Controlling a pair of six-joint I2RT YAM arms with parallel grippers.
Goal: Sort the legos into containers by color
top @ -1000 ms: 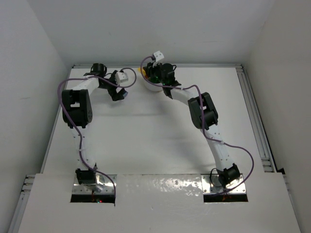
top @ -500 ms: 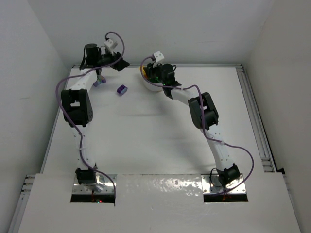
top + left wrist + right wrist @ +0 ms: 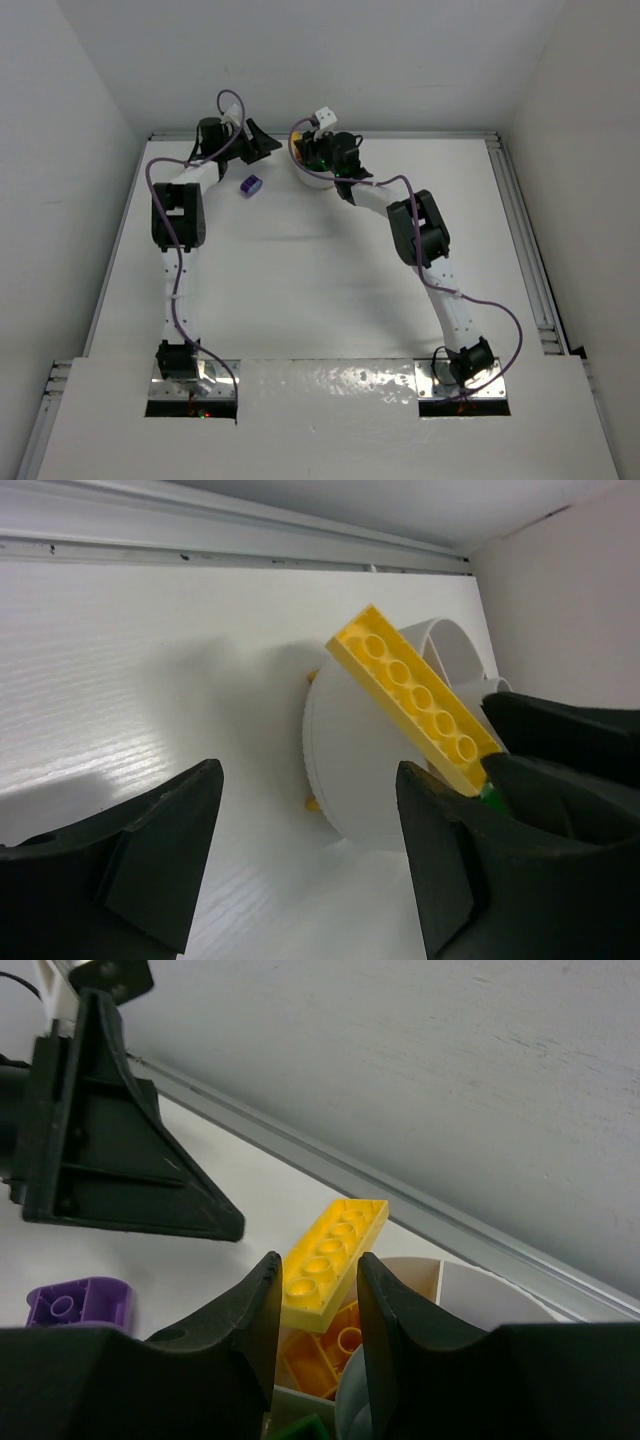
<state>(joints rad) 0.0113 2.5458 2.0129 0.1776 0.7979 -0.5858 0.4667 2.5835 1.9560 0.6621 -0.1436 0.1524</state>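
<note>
A white table (image 3: 300, 290) stands closed in by plain white walls (image 3: 90, 80), with a metal rail (image 3: 420, 134) along its far edge. In the top view the round white dish (image 3: 306, 180) sits at about 12 o'clock on the table, mostly hidden under the right gripper (image 3: 303, 150). The two fingers of this gripper press on the sides of a long yellow brick (image 3: 332, 1260), which sticks out slanted above the dish rim. In one compartment below it lie some orange-yellow bricks (image 3: 322, 1352). A purple brick (image 3: 250, 184) lies alone on the table at about 9 o'clock from the dish, near it but not touching. The left gripper (image 3: 310, 855) is at about 10 o'clock from the dish and points toward it. Its fingers stand wide apart and nothing is between them.
</note>
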